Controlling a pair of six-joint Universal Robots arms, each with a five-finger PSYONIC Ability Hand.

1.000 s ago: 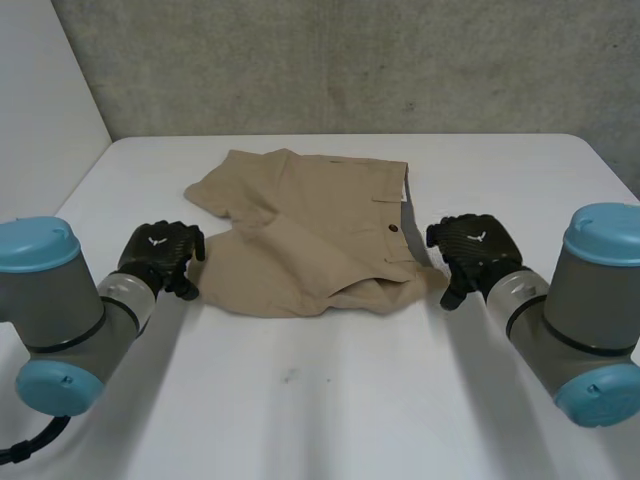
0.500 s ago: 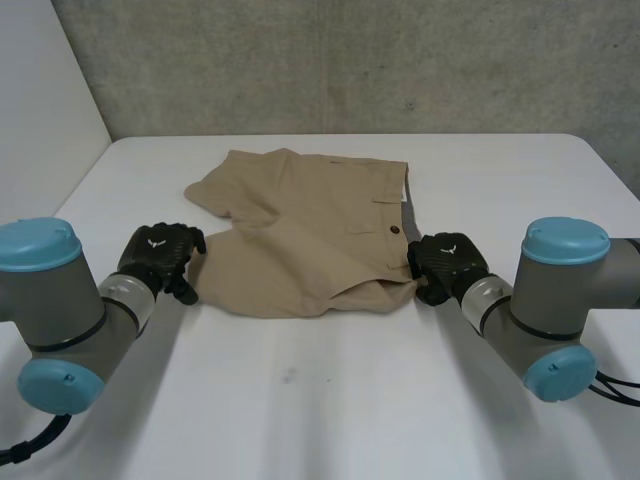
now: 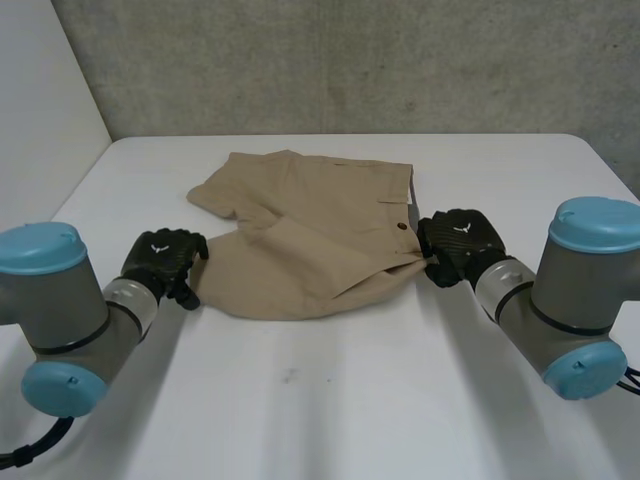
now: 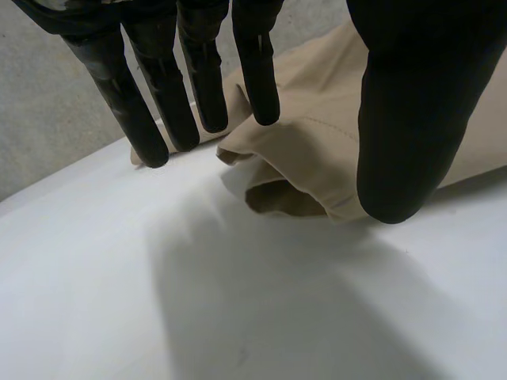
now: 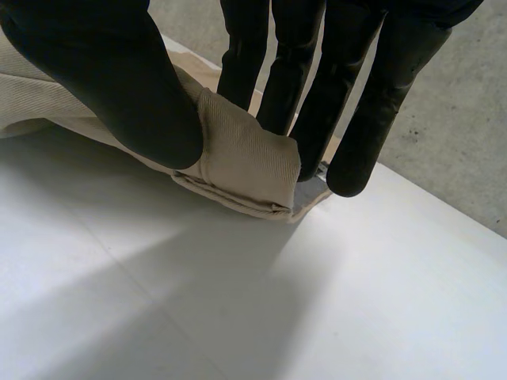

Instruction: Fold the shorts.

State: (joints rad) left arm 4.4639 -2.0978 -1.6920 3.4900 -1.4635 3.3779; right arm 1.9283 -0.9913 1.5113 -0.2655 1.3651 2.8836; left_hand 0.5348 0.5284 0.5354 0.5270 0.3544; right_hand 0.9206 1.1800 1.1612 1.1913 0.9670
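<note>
The tan shorts (image 3: 310, 225) lie spread on the white table (image 3: 340, 400), waistband toward my right arm and legs toward my left. My right hand (image 3: 455, 245) is at the near waistband corner. In the right wrist view its thumb (image 5: 119, 79) and fingers pinch that folded corner of the shorts (image 5: 245, 166) just above the table. My left hand (image 3: 160, 262) rests at the near leg hem. In the left wrist view its fingers (image 4: 198, 87) are straight and spread from the thumb (image 4: 412, 119), and the hem of the shorts (image 4: 317, 150) lies loose between them.
A grey concrete wall (image 3: 350, 60) stands behind the table's far edge. Bare table top lies in front of the shorts and on both sides of them.
My right hand has moved in to the waistband corner and closed on it, bunching the cloth there. My left hand has stayed at the leg hem with its fingers straighter.
</note>
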